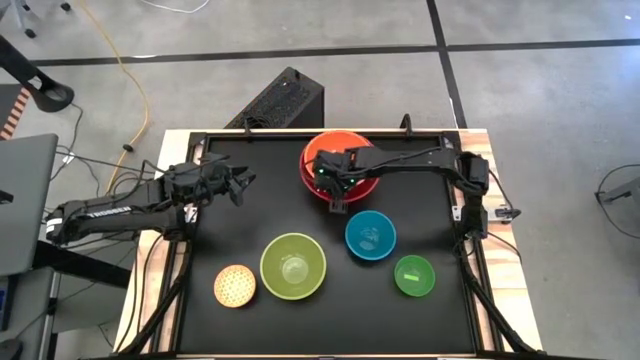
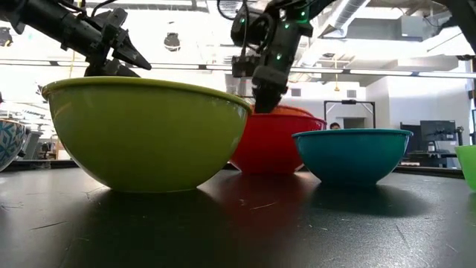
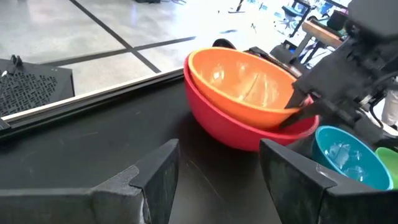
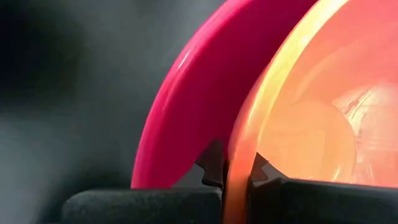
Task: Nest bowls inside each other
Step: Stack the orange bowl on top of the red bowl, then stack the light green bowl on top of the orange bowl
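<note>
Black table (image 1: 250,215): right gripper (image 1: 335,190), clamped on the orange bowl's (image 3: 242,84) rim, seats it tilted inside the red bowl (image 3: 239,130) directly beneath; left gripper (image 1: 240,185) waits open nearby.

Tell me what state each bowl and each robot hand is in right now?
Orange bowl: tilted inside the red bowl, rim pinched by the right gripper.
Red bowl: upright, holding the orange one.
Lime-green bowl: upright, alone.
Blue bowl: upright, alone.
Small green bowl: upright, alone.
Speckled bowl: upright, alone.
Right gripper: jaws shut on the orange rim.
Left gripper: jaws open, empty, raised.
</note>
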{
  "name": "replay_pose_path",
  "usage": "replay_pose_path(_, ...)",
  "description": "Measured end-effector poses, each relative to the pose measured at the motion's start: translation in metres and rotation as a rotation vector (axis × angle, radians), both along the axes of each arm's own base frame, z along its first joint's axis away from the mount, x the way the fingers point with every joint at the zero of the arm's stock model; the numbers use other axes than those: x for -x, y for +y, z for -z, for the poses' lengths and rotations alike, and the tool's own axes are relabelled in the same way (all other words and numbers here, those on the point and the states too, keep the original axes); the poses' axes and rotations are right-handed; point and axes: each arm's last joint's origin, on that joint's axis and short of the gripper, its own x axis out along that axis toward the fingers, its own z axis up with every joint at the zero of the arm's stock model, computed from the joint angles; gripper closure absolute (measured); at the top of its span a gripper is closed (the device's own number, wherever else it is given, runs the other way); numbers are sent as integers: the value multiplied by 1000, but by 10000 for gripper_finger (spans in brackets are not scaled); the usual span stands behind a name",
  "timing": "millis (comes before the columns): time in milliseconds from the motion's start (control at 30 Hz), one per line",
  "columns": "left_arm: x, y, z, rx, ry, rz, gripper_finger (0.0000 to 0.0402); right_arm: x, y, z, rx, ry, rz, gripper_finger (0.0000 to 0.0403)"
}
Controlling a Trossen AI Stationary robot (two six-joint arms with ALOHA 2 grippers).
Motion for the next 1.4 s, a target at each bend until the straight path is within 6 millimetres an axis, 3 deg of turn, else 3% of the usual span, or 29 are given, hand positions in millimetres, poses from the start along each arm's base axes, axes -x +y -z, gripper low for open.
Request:
replay_pose_path(133, 0, 0, 0, 7, 0, 5, 191, -4, 0, 12, -16, 29, 12, 386)
replay_pose_path(333, 0, 0, 0, 9, -1, 5, 191, -6, 4, 12, -20, 16, 14, 384)
replay_pose_path(767, 0, 0, 0, 5, 3, 12, 191, -4, 5, 7, -43, 8, 67, 243)
replay_pose_path(1133, 0, 0, 0, 5, 3, 13, 191, -3, 12, -41, -64, 35, 76, 185)
replay_pose_path(1400, -1, -1, 1, 15, 0, 56, 191, -6, 42, -89, -98, -56, 89, 185)
